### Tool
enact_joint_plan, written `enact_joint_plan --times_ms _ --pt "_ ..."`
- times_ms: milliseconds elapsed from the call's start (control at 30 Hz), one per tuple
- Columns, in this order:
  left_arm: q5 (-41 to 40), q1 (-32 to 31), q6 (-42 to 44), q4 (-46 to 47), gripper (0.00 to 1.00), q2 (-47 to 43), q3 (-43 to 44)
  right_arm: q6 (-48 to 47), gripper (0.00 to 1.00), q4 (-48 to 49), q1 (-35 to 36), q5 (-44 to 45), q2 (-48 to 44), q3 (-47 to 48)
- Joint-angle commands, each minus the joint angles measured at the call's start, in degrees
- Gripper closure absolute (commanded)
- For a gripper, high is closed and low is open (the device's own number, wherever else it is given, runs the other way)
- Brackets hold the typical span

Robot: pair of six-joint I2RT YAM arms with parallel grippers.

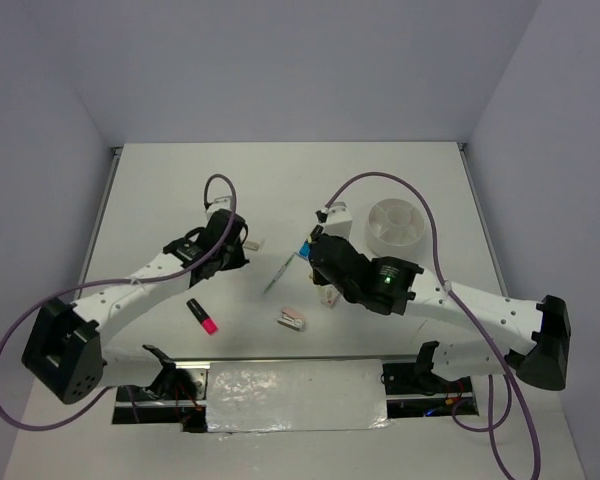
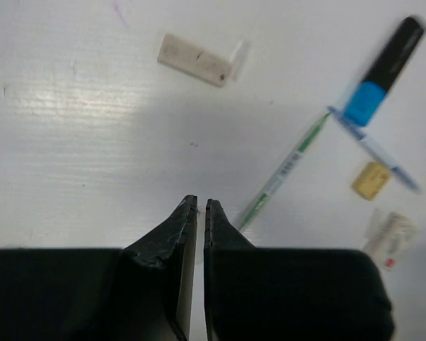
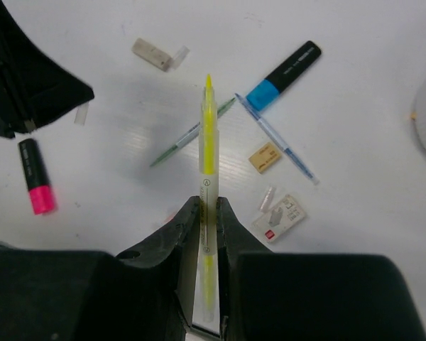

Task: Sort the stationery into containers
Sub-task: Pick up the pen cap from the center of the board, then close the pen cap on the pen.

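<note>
right jaws: clenched on a thin yellow pen (image 3: 209,135). it's gripped near its lower end, and the tip points away from me, above the tabletop (image 1: 160,190).

left jaws: clenched, a small clear piece between them. tips hang over bare tabletop, just beside the near end of the green pen (image 2: 284,170).

stationery on the tabletop:
- green pen and thin blue pen (image 2: 376,150) meet at their far ends in a v, right at the blue end of the black marker (image 2: 383,71)
- small tan eraser (image 2: 370,180) lies just beside the blue pen, inside the v as the right wrist view shows it
- white packet with a red mark (image 3: 278,218) is near the tan eraser, on my side of it
- long whitish eraser (image 2: 195,60) lies apart from the pens, with a small clear bit at one end
- pink-ended black highlighter (image 1: 203,316) lies alone on the left, well apart from the pen cluster

round white tub (image 1: 395,224) with inner dividers sits at far right, beyond my right arm. can't tell what's in the compartments.
</note>
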Motion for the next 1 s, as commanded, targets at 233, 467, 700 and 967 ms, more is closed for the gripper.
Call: enact_joint_plan --times_ms 233,467,700,967 --pt "4.6 -0.2 -1.7 4.8 1.00 -15.5 5.0 -4.1 1.00 24.2 -0.4 -16.1 -7.1 -11.5" --pt "5.4 -0.1 -2.0 10.1 1.00 -23.2 6.9 -2.6 1.00 34.3 -0.2 -25.9 -10.8 -16.7" --pt "8.1 -0.2 -0.6 18.8 1.00 -27.0 6.4 -3.2 1.00 45.6 4.9 -32.9 -9.9 -17.6" --pt "10.7 -0.2 -1.2 28.2 1.00 -33.1 -0.3 -4.4 1.00 48.7 7.5 -29.4 -5.3 -14.1"
